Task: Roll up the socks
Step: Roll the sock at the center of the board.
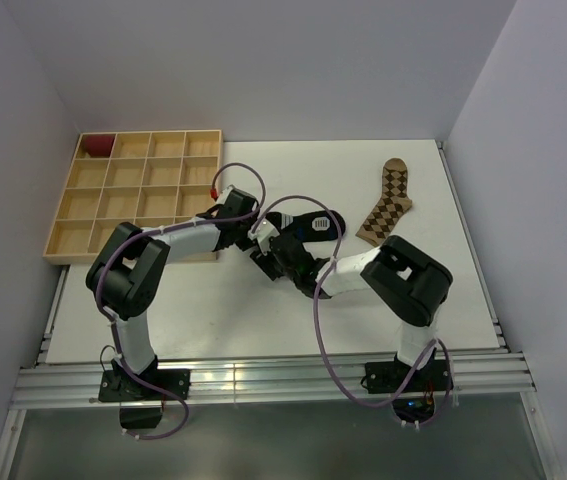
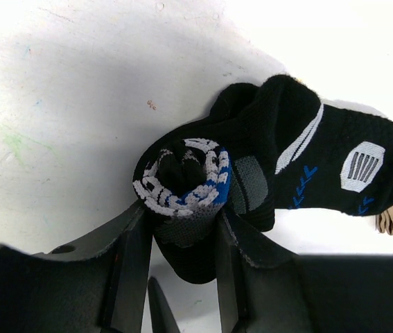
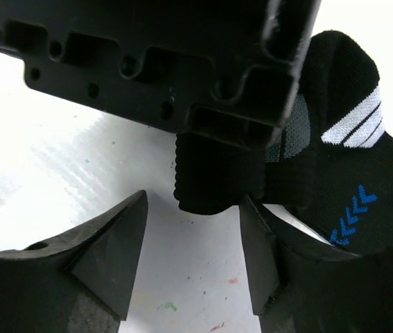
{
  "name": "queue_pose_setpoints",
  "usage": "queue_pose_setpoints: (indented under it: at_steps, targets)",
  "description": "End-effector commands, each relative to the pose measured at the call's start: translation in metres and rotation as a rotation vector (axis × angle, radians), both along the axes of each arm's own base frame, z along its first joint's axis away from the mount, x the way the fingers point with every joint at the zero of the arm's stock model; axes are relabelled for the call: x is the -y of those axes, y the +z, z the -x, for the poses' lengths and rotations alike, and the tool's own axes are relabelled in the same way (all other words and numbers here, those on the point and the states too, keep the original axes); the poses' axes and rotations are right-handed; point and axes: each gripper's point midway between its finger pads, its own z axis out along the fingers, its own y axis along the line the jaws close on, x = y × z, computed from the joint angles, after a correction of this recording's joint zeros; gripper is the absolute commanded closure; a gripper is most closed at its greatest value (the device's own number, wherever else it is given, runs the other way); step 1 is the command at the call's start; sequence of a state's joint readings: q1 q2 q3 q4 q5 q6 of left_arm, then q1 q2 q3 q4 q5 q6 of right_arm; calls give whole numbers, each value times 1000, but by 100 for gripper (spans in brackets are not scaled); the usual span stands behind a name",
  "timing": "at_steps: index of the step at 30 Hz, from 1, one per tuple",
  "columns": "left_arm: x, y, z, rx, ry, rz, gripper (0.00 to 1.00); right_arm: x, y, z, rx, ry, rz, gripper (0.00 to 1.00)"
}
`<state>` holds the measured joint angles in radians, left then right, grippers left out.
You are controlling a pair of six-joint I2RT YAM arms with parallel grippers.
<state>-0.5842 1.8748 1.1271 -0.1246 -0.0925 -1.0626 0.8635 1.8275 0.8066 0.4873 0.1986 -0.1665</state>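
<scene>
left pincer (image 2: 182, 225): clamped on the rolled end of the black sock (image 2: 328, 163)
right pincer (image 3: 193, 202): gaping, jaws either side of that roll
black sock: mid-desk (image 1: 213, 310), partly rolled, rest flat
tan argyle sock (image 1: 388, 200): flat, at two o'clock, just beside the black sock

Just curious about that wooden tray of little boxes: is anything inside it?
A small dark red bundle sits in the far-left corner box of the tray. The other boxes in view show bare wood. The left arm hides the near-right corner boxes.
</scene>
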Motion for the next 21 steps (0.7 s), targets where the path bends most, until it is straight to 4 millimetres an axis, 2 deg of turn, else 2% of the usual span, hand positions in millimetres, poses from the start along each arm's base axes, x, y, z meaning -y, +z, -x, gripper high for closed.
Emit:
queue_pose_setpoints:
  at_steps: [1,5,7,8,10,11,13,14,16,17,18,20,21]
  targets:
    - [-18,-40,41,-162,-62,-133,73,-18,23,-19,105,1,-41,38]
    - [-15,-41,41,-167,-70,-123,72,-22,16,-24,113,-3,-27,44]
    - [-15,-41,41,-168,-73,-119,72,-22,9,-23,108,0,-16,52]
    - [-14,-40,41,-165,-74,-117,72,-21,9,-22,108,1,-21,62]
    - [-13,-39,41,-159,-78,-113,72,-25,8,-19,93,18,-38,75]
    - [-13,-39,40,-157,-77,-111,71,-25,7,-18,84,26,-36,88]
    - [-13,-37,39,-148,-79,-108,69,-27,9,-15,62,41,-51,97]
    - [-12,-36,39,-144,-81,-102,63,-26,6,-12,40,47,-49,100]
    - [-10,-30,36,-125,-81,-90,57,-28,13,-9,5,59,-90,100]
    - [-11,-29,36,-121,-77,-91,50,-26,10,-5,-41,70,-110,100]
    - [-10,-25,34,-108,-76,-84,46,-25,15,-3,-57,77,-130,100]
    - [-9,-20,31,-86,-78,-79,36,-18,12,0,-139,79,-165,100]
    - [-8,-16,29,-74,-75,-73,33,-16,19,0,-158,78,-192,100]
